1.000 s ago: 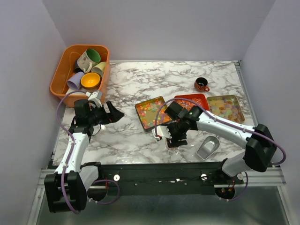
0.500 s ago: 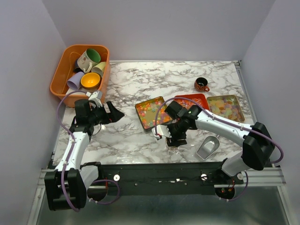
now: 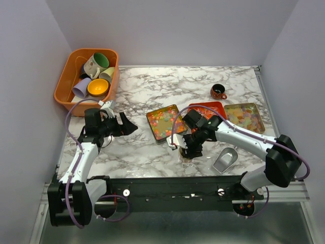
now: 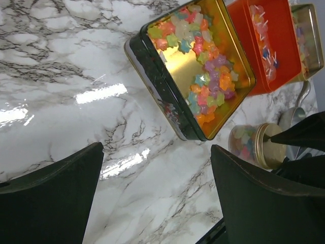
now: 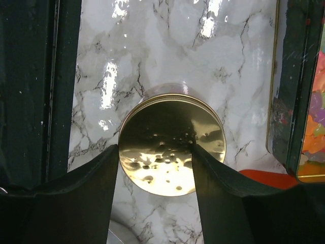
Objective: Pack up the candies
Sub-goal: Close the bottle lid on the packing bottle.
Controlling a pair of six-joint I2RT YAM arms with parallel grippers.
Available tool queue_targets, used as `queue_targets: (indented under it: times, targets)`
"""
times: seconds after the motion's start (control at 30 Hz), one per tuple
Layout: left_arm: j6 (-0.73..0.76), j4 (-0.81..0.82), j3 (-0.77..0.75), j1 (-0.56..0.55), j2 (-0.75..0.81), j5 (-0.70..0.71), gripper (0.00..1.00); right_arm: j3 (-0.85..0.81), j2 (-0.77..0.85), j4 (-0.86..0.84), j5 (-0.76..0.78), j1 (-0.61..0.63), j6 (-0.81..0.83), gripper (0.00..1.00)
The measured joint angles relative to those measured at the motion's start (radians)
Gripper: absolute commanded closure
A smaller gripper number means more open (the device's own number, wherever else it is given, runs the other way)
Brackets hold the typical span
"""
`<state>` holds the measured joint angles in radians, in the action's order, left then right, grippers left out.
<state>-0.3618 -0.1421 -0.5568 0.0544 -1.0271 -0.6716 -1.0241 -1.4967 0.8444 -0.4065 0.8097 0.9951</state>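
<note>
Candies [image 4: 203,66] lie in a gold-lined tin [image 4: 163,97] mid-tabletop [image 3: 152,86], with more in the red tray [image 4: 271,48] beside it and in a small jar [image 4: 242,143] by the tin's near corner. The right end effector [image 5: 155,147] hangs over the jar's gold lid [image 5: 165,165], jaws apart; whether they touch it I cannot tell. The left end effector [image 3: 128,126] hovers left of the tin, jaws wide apart and empty.

White marble-pattern tabletop [image 3: 152,86], grey veins, glossy, bright glare patches. Plain pale lilac walls [image 3: 167,30] left, far, right. Black rail [image 3: 172,188] on metal frame [image 3: 297,192] along near edge.
</note>
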Motion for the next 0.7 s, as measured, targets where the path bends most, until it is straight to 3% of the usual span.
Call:
queue_targets:
  times: [0.3,0.47,0.57,0.6,0.7]
  targets:
    - [0.113,-0.032,-0.005,-0.257,0.024,0.005,0.03,0.073,0.033,-0.166,0.006,0.000,-0.035,0.37]
    - [0.148,-0.017,-0.005,-0.437,0.077,0.029,0.02,0.046,0.055,-0.129,0.019,-0.005,-0.027,0.35]
    - [0.160,0.032,0.018,-0.547,0.129,0.051,0.02,-0.067,0.050,0.038,0.025,-0.055,-0.040,0.25]
    - [0.165,0.058,0.040,-0.579,0.151,0.063,0.02,-0.117,0.050,0.077,0.025,-0.074,-0.053,0.16]
    - [0.167,0.129,0.122,-0.669,0.203,0.108,0.02,-0.348,0.061,0.157,0.026,-0.137,-0.122,0.02]
